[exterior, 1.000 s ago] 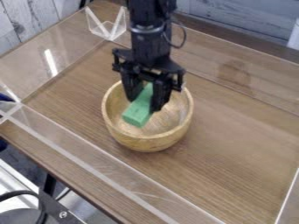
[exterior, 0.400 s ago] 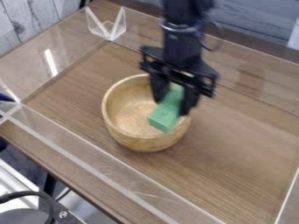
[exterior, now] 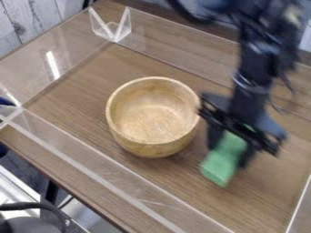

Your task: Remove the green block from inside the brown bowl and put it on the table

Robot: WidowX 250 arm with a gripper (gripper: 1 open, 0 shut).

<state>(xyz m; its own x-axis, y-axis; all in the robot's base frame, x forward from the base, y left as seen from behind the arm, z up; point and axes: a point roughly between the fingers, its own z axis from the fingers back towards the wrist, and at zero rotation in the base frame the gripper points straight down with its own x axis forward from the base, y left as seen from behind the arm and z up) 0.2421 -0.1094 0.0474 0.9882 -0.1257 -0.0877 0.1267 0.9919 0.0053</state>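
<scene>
The green block (exterior: 225, 162) hangs tilted just above the table (exterior: 134, 196), to the right of the brown bowl (exterior: 153, 116). My gripper (exterior: 234, 146) points straight down and is shut on the block's upper end, its dark fingers on either side. The bowl stands empty left of centre, its pale inside in full view. The block's lower end is close to the tabletop; whether it touches I cannot tell.
Low clear acrylic walls (exterior: 73, 146) run round the tabletop, with one close along the near left edge. A small clear stand (exterior: 109, 24) sits at the far left corner. The arm's dark body (exterior: 261, 36) reaches in from the upper right.
The gripper has carried the green block out of the bowl, moved to the right and come down beside the bowl. The bowl is now empty and has not shifted.
</scene>
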